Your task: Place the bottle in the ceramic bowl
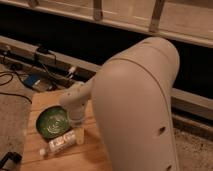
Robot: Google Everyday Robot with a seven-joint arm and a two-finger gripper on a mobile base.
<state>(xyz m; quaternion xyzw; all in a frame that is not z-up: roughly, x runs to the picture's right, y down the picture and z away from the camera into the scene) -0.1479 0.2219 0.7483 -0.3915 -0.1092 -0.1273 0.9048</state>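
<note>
A small white plastic bottle (61,143) with a narrow white cap and a reddish-printed label lies on its side on the pale wooden surface (91,151). It is close to the front-left corner, its cap toward the left edge and its base toward the middle. Just behind it, near the left edge, sits the round, shallow dark-green glazed ceramic bowl (52,122) with pale swirl marks inside. The bottle is outside the bowl, just beside its near rim.

The bulky white arm (135,105) fills the middle and right of the view and reaches down over the surface. Its rounded wrist hangs above the right rim of the bowl. The tool (76,134) sits low at the base end of the bottle with its fingers spread apart. One pale finger (80,136) shows just right of the bottle's base; whether it touches the bottle cannot be told.

Beyond the back-left corner, dark cables (15,80) and a small blue box (31,81) lie on the floor.
</note>
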